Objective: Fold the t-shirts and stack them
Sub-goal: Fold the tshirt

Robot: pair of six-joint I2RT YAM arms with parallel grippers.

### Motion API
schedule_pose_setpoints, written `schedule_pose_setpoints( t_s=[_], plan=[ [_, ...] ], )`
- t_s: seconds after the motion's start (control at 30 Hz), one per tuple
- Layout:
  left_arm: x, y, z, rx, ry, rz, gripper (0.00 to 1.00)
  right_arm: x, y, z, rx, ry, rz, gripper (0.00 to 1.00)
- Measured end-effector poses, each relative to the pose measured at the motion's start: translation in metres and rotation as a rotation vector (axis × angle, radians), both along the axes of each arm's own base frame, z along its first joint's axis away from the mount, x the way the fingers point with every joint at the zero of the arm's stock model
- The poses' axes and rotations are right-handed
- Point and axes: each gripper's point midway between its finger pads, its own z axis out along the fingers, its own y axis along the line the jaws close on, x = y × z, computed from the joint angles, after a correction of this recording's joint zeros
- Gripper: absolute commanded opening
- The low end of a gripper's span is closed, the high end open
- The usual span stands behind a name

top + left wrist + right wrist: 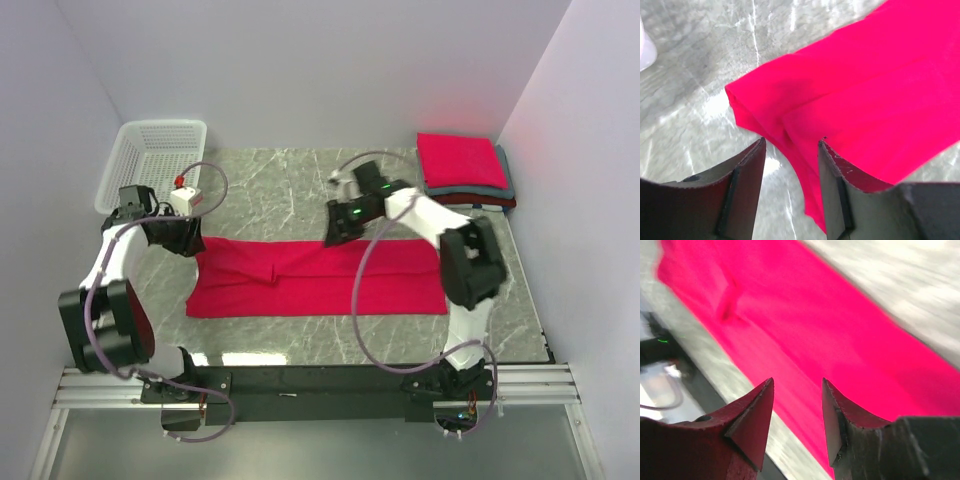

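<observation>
Now shirt (pixel 320 277) lies mid-table, folded to long strip. Left gripper (pixel 790 142), right gripper (pixel 797 382) both parted, empty, near its far edge. Risk: uneven grasp or single-layer pinch, fold slips open.

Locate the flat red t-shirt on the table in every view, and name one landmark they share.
Top external: red t-shirt spread as a long strip across the middle.
Left wrist: fills the upper right, one end at centre-left.
Right wrist: a diagonal band from upper left to lower right.
Shared landmark: the grey marbled table bordering the cloth.
</observation>
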Motion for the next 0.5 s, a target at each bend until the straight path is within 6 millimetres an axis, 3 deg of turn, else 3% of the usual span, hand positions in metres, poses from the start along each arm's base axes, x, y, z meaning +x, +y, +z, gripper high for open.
schedule_pose_setpoints(
  t_s=[0.13, 0.3, 0.37, 0.5],
  plan=[
    [-0.016, -0.003, 0.013, 0.017, -0.023, -0.002, 0.52, 0.011, -0.096, 0.022, -0.137, -0.104, -0.064, 0.52],
    [-0.032, -0.008, -0.009, 0.013, 0.052, -0.004, 0.53, 0.002, -0.208, 0.003, -0.375, -0.051, -0.159, 0.51],
    [-0.038, -0.010, -0.020, 0.015, 0.086, -0.004, 0.53, -0.006, -0.236, -0.008, -0.451, 0.004, -0.178, 0.51],
    [-0.042, -0.008, -0.031, 0.028, 0.125, 0.004, 0.53, -0.017, -0.265, -0.023, -0.539, 0.086, -0.192, 0.50]
  ],
)
